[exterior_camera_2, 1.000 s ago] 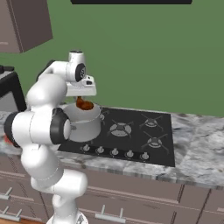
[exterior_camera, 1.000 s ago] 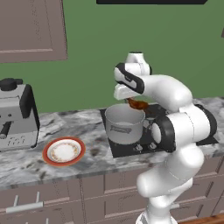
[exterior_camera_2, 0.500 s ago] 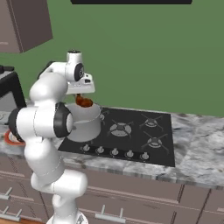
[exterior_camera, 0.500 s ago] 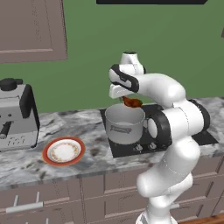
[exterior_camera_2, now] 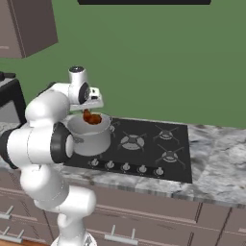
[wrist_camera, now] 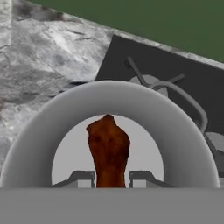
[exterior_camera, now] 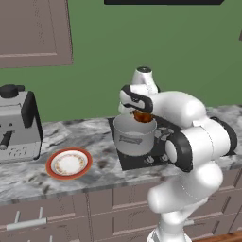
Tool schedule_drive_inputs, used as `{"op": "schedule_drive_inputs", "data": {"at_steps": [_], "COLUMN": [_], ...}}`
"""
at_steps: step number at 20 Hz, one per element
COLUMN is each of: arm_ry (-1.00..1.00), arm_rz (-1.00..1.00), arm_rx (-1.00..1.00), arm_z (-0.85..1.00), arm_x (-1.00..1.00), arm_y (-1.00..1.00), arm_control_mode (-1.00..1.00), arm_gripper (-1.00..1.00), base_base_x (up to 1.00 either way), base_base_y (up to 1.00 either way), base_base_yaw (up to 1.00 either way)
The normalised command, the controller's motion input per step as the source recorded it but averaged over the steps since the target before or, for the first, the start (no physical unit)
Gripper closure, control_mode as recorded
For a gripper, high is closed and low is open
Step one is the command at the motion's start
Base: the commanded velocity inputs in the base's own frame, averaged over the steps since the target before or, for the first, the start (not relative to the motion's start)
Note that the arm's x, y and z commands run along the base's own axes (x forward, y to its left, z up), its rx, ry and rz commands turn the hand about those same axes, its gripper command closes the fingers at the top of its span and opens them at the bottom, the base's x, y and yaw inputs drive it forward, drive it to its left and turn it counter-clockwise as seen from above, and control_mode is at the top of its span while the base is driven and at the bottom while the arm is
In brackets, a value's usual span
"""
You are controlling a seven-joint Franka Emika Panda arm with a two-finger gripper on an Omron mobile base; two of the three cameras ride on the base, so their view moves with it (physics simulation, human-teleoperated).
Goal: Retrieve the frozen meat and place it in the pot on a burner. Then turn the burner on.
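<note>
Since a sec ago the arm has swung a bit further in over the pot, and the meat hangs a touch more central above its mouth; nothing else on the desk has shifted. White robot arm reaches fwd over a black cooktop set in a marbled grey desk. Fingers are narrow, pinched on the meat, a small glossy reddish-brown drumstick pointing down into the pot. Looking along the hand, the meat sits roughly mid-circle w/ the pot's pale floor behind it; it looks clear of the floor, though contact can't be ruled out. Pot stands on the front-left burner, near the knob row along the cooktop's front edge. Off to the side: orange-rimmed plate and coffee machine.

Step in hand, by my read: placing the meat, approx halfway thru the task. Next move calls for lowering a little, opening the fingers to drop it, lifting clear, then going for the knob matching this burner.
</note>
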Motion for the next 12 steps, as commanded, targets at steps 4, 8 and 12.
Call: {"op": "schedule_drive_inputs", "data": {"at_steps": [4,8,12], "arm_ry": [-0.24,-0.16,-0.1], "arm_rz": [-0.07,-0.06,-0.02], "arm_rx": [0.01,0.04,0.02], "arm_z": [-0.32,-0.28,-0.13], "arm_x": [0.0,0.0,0.0], "arm_y": [0.0,0.0,0.0], "arm_control_mode": [-1.0,-1.0,-1.0], "arm_gripper": [1.0,1.0,1.0], "base_base_x": [0.0,0.0,0.0], "base_base_y": [0.0,0.0,0.0], "base_base_yaw": [0.0,0.0,0.0]}}
